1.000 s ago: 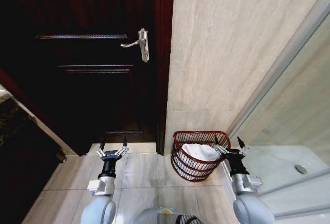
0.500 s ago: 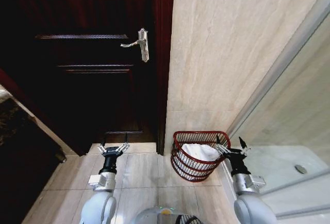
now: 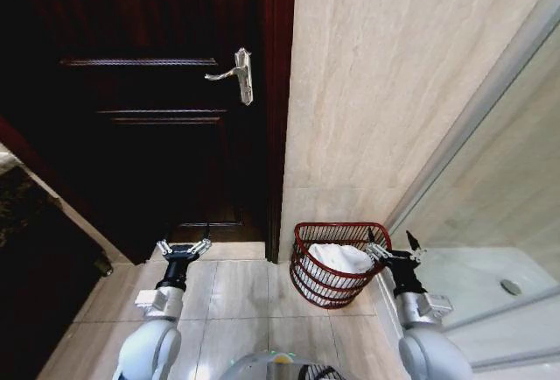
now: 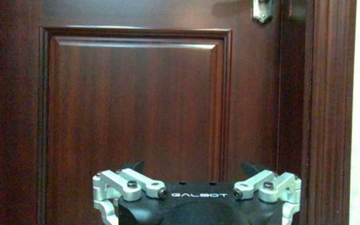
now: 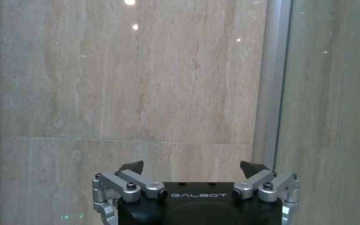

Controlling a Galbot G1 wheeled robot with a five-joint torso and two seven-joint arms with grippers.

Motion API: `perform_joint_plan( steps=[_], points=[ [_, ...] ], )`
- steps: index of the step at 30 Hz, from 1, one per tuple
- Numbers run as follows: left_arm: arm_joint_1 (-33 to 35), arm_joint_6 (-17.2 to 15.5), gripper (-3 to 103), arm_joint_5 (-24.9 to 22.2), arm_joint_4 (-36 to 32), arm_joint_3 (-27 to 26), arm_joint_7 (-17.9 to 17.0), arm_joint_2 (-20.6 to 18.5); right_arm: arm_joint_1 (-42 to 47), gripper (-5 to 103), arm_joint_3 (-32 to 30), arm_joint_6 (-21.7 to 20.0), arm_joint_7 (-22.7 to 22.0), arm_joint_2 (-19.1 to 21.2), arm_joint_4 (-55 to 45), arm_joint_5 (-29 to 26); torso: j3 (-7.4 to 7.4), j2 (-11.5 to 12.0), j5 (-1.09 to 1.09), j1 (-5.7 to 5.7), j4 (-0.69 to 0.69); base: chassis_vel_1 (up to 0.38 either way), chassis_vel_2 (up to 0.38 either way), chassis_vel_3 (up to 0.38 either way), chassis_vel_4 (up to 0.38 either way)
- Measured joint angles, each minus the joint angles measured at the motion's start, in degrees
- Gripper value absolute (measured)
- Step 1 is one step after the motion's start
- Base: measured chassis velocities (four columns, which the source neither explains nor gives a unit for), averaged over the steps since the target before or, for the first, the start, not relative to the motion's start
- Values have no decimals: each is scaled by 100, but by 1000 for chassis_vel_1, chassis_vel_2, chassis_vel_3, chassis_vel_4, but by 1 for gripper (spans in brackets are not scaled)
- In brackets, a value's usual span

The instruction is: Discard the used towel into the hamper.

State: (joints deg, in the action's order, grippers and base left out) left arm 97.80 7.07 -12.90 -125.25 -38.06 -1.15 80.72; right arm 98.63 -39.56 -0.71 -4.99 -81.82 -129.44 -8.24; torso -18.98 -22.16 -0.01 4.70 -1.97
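Readable in white capitals: "GALBOT", printed across the black housing of the left gripper (image 4: 196, 169), centred between its two silver finger mounts, seen in the left wrist view against the dark reddish-brown wooden door (image 4: 136, 103). Same word "GALBOT", same white capitals, on the black housing of the right gripper (image 5: 192, 168) in the right wrist view, before the beige stone-tiled wall (image 5: 130, 79). No other legible text, number or sign anywhere.

towel (image 3: 339, 259) partly behind hamper (image 3: 337, 262) bars; door handle (image 4: 262, 10) apparently cropped at frame edge
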Motion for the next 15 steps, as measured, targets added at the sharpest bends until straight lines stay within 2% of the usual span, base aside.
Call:
perform_joint_plan(
  steps=[7, 15],
  points=[
    [-74, 29, 100, 9, -2, 3, 24, 13, 74, 100, 2, 8, -12, -84, -102, 8, 0, 0, 1, 0, 0, 0, 0, 0, 0],
    [-50, 214, 100, 38, 6, 41, 146, 100, 233, 100, -3, 118, -29, -119, -168, 12, 0, 0, 1, 2, 0, 29, -22, -28, 26]
  ],
)
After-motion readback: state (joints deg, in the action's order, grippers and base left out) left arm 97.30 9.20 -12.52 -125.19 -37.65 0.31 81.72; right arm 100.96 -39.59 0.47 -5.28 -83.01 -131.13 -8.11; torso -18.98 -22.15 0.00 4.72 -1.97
